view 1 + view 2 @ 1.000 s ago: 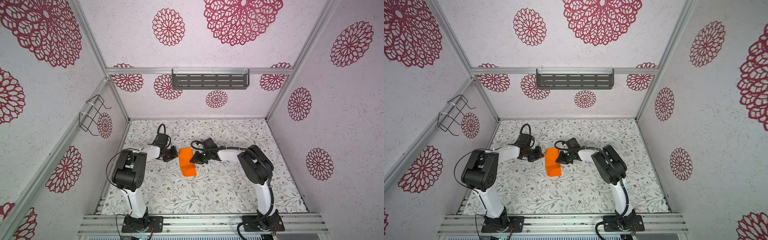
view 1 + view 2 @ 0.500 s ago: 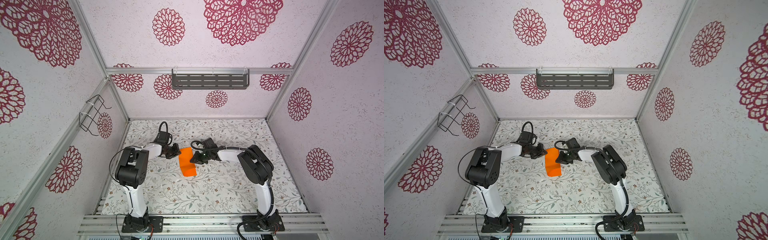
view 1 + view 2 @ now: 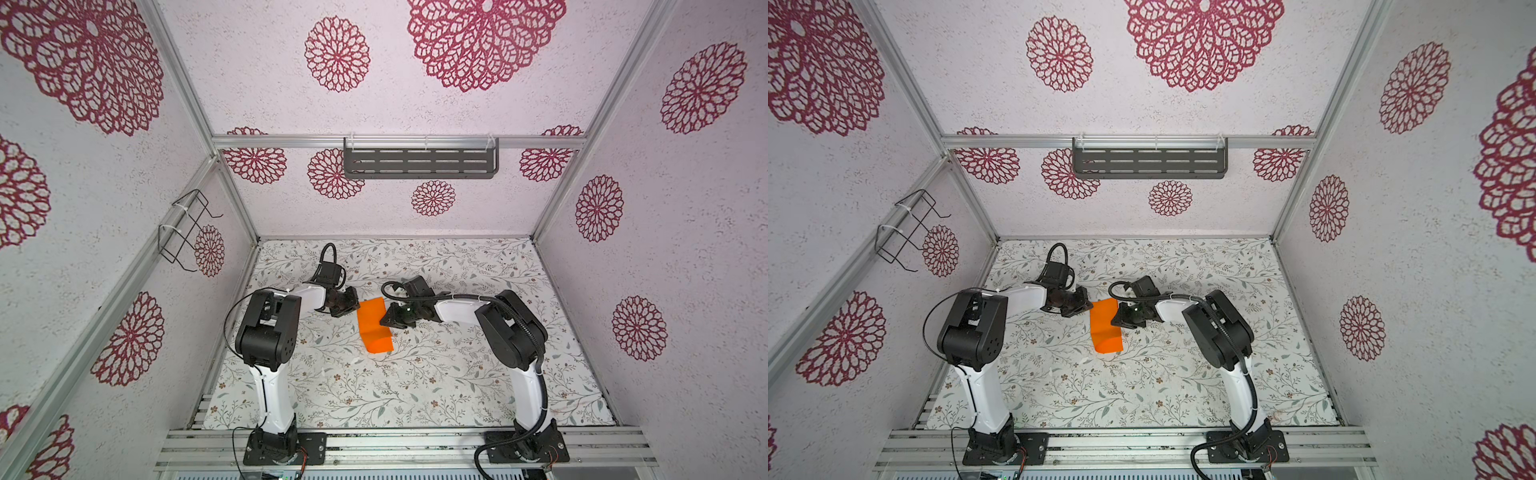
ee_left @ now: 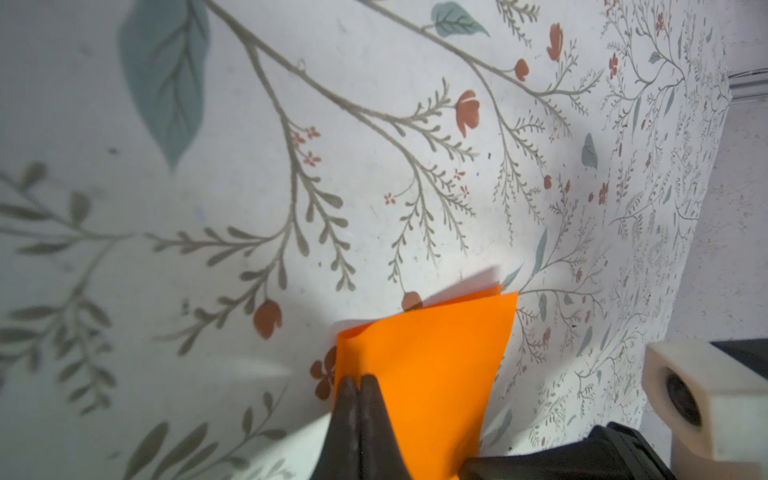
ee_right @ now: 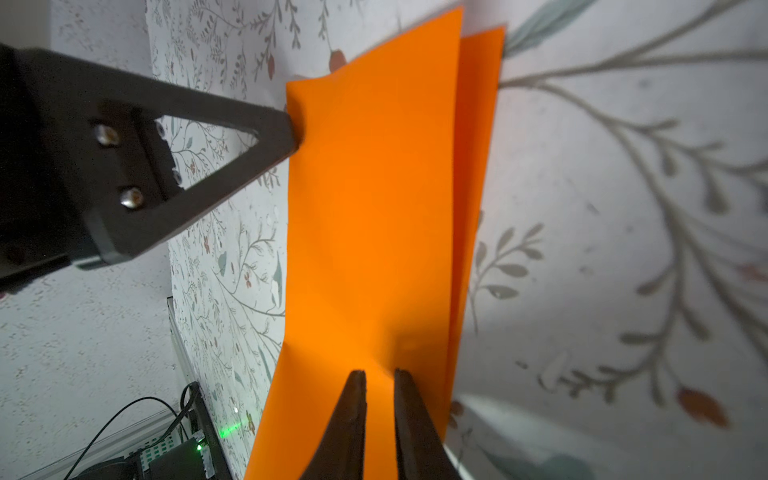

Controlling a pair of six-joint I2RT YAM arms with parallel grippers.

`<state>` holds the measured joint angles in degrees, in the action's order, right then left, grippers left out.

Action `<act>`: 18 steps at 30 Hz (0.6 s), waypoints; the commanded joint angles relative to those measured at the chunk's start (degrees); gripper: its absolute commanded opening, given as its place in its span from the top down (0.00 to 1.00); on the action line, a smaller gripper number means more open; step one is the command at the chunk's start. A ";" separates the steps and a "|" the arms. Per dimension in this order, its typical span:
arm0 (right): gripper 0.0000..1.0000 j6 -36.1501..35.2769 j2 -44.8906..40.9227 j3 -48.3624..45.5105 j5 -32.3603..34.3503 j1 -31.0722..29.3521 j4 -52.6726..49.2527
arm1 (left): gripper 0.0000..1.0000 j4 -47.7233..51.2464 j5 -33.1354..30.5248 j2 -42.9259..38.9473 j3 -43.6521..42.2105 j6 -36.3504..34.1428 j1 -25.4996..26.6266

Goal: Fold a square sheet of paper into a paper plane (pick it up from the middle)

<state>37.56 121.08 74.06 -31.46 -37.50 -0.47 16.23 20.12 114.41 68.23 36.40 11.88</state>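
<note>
The floral-patterned table (image 3: 457, 374) is carrying both arms at its front rail. The left arm (image 3: 270, 324) and the right arm (image 3: 511, 332) are bending in toward each other over the middle of the table.

Between them the orange sheet of paper (image 3: 372, 324) is sitting near the table's centre, doubled over so that a second layer is peeking out along one long side in the right wrist view. In both top views its far part is looking darker than its near end, which is lying on the table.

The left hand (image 4: 357, 380) is pushing down on the sheet at a far corner, its two fingers pressing flat together on the edge; the paper is dimpling there.

The right hand (image 5: 380, 374) is meeting the sheet on the opposite side, about midway along its long edge. Its fingertips are standing a slim gap apart with orange showing through; whether they are gripping the paper I cannot tell.
</note>
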 commanded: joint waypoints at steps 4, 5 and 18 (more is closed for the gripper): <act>0.81 -1.44 4.08 -4.03 10.12 -0.19 -11.57 | 0.96 4.94 -2.57 -7.41 -0.82 -0.09 -1.83; 0.81 -1.44 4.08 -4.01 10.17 -0.17 -11.57 | 0.96 4.51 -1.51 -8.89 -1.47 0.74 -1.65; 0.81 -1.64 4.43 -3.44 10.02 -0.28 -11.88 | 0.96 2.06 8.18 -17.00 -14.98 11.80 7.41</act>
<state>37.43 120.97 73.91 -31.09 -37.60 -0.27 17.87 26.50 97.03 54.43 45.84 18.44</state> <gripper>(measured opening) 0.192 0.043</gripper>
